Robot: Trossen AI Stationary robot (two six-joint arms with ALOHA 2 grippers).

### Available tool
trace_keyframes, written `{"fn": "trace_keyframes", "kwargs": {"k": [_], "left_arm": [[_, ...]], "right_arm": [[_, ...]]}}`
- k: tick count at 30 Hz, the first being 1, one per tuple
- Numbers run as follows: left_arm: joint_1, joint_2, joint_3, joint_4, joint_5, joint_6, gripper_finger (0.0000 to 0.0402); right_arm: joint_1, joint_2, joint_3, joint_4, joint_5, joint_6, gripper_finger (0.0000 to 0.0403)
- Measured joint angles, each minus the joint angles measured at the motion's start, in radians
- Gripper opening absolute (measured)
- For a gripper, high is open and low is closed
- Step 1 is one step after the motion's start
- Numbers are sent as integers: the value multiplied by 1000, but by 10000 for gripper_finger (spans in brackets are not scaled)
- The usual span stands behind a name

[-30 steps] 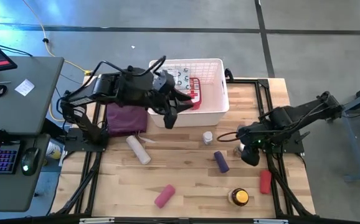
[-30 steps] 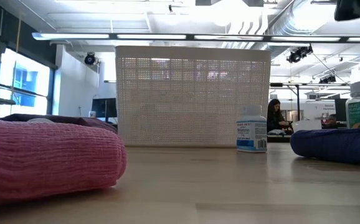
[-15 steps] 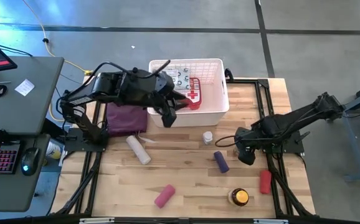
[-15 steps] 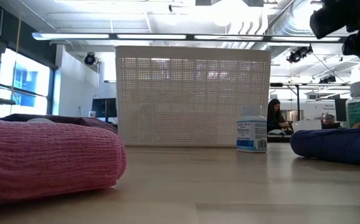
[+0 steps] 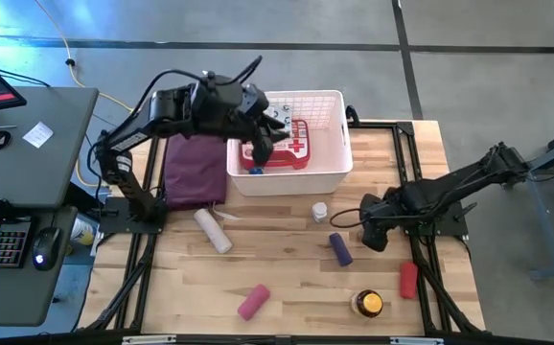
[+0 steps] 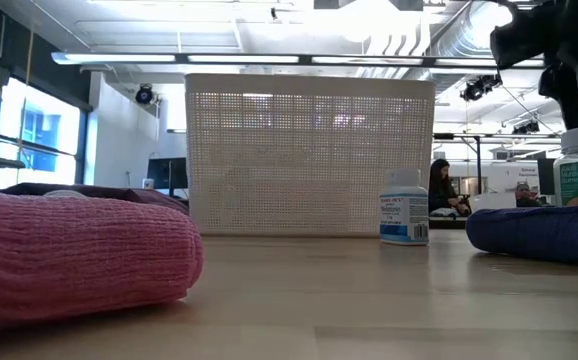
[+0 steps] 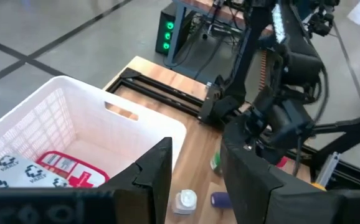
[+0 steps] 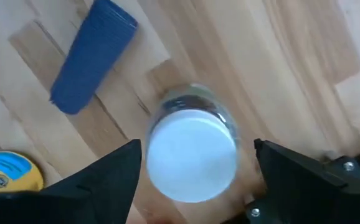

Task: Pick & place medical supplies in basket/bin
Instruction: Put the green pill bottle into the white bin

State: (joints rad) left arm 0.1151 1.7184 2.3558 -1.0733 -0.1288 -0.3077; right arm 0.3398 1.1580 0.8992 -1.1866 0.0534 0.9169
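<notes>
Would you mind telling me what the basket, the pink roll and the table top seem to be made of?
Basket: looks like rigid white plastic, matte, with moulded slotted walls and a rolled rim.
Pink roll: soft fabric, probably an elastic bandage; the low view shows a ribbed, crinkled weave.
Table top: pale wood planks with visible grain and joints, smooth, perhaps lightly sealed.

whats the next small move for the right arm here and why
Probably a short straight descent. In the right wrist view the right gripper is open, with a white-capped bottle centred between its fingers and standing upright on the table. The fingers do not look level with the bottle body yet, so lowering around it should come before closing. The left gripper hangs over the basket.
</notes>
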Motion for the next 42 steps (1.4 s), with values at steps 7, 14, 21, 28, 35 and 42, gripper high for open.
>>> {"fn": "trace_keyframes", "kwargs": {"k": [7, 14, 21, 28, 35, 42], "left_arm": [[57, -13, 0, -11, 78, -1, 170], [49, -27, 0, -142, 99, -35, 170], [-17, -27, 0, -217, 66, -136, 170], [-58, -27, 0, -148, -30, -171, 170], [-39, -10, -2, -107, 12, -27, 170], [8, -13, -2, -138, 89, 42, 170]], "right_arm": [[0, 11, 0, 23, 19, 11, 285], [1, 16, 0, 57, 29, 23, 235], [1, 16, 0, 76, 37, 28, 189], [8, 16, 1, 106, 39, 37, 146], [40, 15, 1, 100, 42, 118, 116], [49, 15, 1, 145, -14, 168, 196]]}}
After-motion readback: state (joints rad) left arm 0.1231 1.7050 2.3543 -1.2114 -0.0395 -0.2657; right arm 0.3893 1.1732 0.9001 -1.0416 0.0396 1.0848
